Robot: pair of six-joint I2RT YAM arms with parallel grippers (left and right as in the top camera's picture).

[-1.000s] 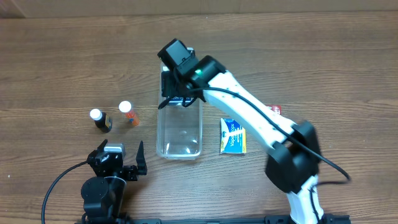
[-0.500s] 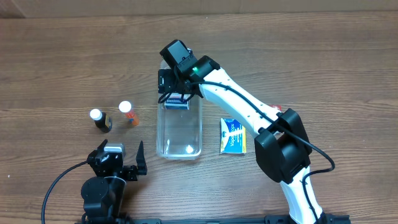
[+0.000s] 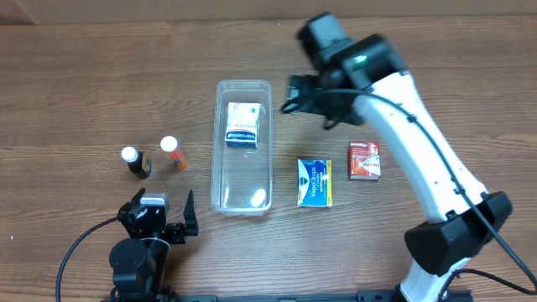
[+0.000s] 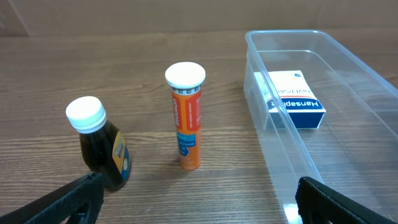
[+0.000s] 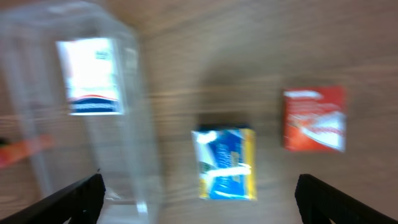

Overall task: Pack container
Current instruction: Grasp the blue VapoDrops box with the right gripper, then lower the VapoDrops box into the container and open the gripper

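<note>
- The right gripper (image 5: 199,182) is hanging empty over the wooden counter (image 3: 84,84), just right of the bin's far end, with its jaws spread wide. The right wrist view is smeared, so I am judging that a grab lined up from here could land off-centre.
- The small blue-and-yellow box (image 3: 315,182) and the small red box (image 3: 364,160) are lying flat and near each other. A wide jaw coming down on one could shove the other away.
- The left gripper (image 3: 162,208) is also sitting wide open and empty, near the orange tube with a white cap (image 3: 173,153) and the dark bottle with a white cap (image 3: 134,162). Both are standing upright, and the slim tube looks ready to tip and roll if a finger clips it.
- The container, a long clear plastic bin with rounded corners (image 3: 220,143), is sitting mid-counter. It looks light, so a knock on its rim could slide it.
- It is holding only a small white-and-blue box (image 3: 242,125), lying flat at the far end. The near half is bare.
</note>
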